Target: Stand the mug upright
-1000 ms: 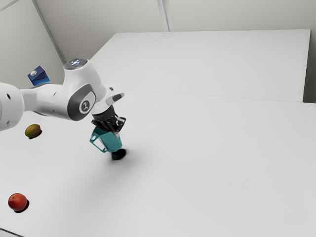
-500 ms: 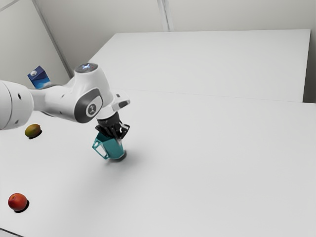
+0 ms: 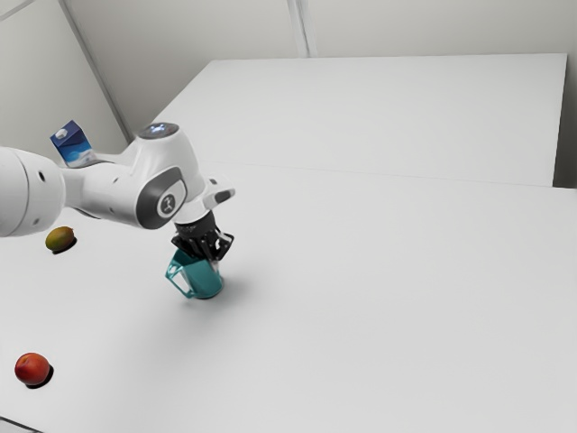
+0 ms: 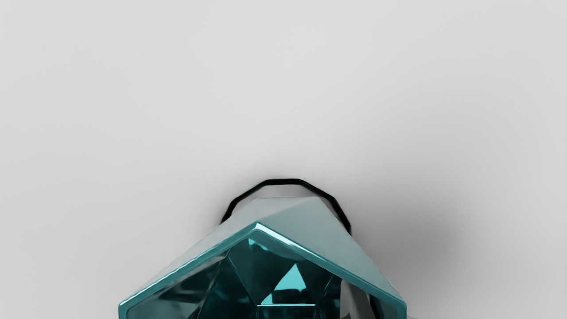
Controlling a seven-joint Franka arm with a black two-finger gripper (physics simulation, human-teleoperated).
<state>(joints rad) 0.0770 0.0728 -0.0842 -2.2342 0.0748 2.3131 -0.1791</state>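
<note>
Exterior view: arm (image 3: 113,187) enters from the exterior view's left, wrist bent, fingers (image 3: 206,245) pointing down at the top of the teal mug (image 3: 205,281). Mug: close to upright, mouth up, base down at the counter (image 3: 379,316); handle (image 3: 177,284) toward the exterior view's left. Grip reads as closed on the mug at its rim. Whether the base bears fully on the counter: cannot tell from this angle. Soft shadow on the counter beside the mug, toward the exterior view's right.

Other items, all apart from the mug: blue carton (image 3: 72,142), partly behind the arm; green-brown fruit (image 3: 59,238), resting on the counter on the near side of the arm; red fruit (image 3: 32,368), also on the counter, nearer the camera, with a small dark shadow at its foot.

Wrist view: angular rim of the mug faces the camera; faceted, glossy teal interior seen through the mouth. One of the fingers (image 4: 354,301) is inside the mug, against the wall; a sliver of the other lies just outside the rim, wall between them. Outer wall paler, narrowing toward the base. Thin black band around the base, against the pale counter.
</note>
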